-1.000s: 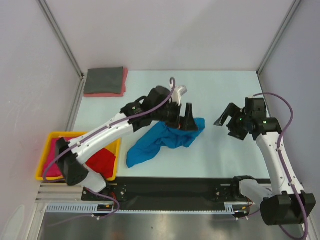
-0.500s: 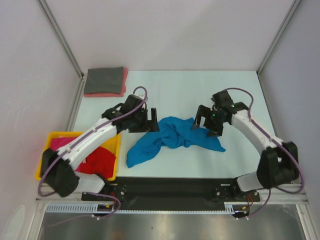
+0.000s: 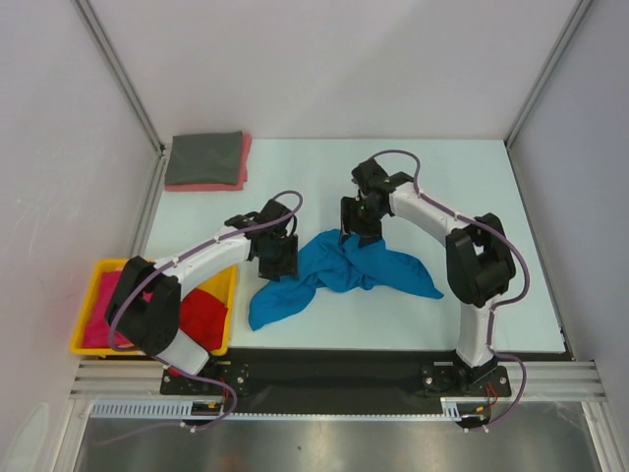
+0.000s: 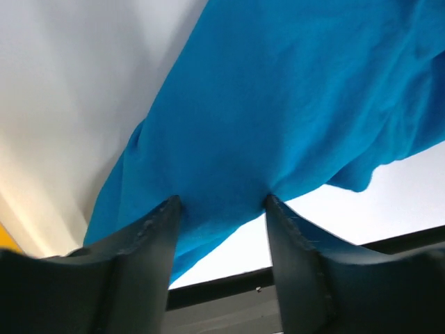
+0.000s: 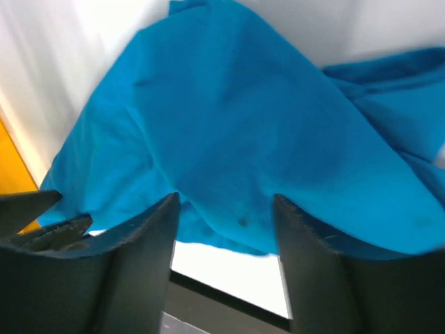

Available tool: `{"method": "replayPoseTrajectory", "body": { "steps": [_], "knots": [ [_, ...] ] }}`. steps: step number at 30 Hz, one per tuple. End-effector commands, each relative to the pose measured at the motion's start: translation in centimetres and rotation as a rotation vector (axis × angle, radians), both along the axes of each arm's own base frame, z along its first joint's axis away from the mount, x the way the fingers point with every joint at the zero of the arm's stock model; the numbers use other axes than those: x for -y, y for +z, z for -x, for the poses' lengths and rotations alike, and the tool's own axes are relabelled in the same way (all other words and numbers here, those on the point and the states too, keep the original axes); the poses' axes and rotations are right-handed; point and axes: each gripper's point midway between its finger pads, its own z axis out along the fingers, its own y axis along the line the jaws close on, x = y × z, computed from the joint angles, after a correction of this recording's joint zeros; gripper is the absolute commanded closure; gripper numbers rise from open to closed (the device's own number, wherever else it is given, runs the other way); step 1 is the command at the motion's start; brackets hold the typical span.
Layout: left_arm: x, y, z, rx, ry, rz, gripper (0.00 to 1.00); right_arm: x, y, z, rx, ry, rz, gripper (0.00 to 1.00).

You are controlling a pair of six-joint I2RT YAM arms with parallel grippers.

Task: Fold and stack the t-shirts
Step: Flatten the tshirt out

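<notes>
A bright blue t-shirt lies crumpled in the middle of the table. My left gripper is just above its left part. In the left wrist view its jaws stand apart, open, with blue cloth seen between the tips. My right gripper is just above the shirt's far edge. It is open too, and blue cloth shows through the gap. At the back left a folded dark grey t-shirt rests on a folded salmon pink one.
A yellow bin stands at the near left and holds a magenta t-shirt and a red one. The left arm reaches over the bin. A black rail runs along the table's near edge.
Both grippers came down to just above the blue shirt, the left over its left part and the right swinging in from the right to the far edge. The shirt spread rightward. Both jaws narrowed.
</notes>
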Motion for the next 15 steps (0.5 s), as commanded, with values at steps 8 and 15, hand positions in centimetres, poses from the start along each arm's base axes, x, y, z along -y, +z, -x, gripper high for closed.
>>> {"method": "replayPoseTrajectory", "body": {
  "steps": [8, 15],
  "knots": [
    [-0.8, 0.9, -0.1, 0.046, -0.017, 0.015, 0.91, -1.0, -1.9, -0.7, -0.001, 0.084, 0.057, 0.73],
    [-2.4, 6.7, -2.0, 0.22, 0.037, -0.023, 1.0, 2.3, 1.1, -1.6, 0.133, 0.054, 0.195, 1.0]
  ]
}}
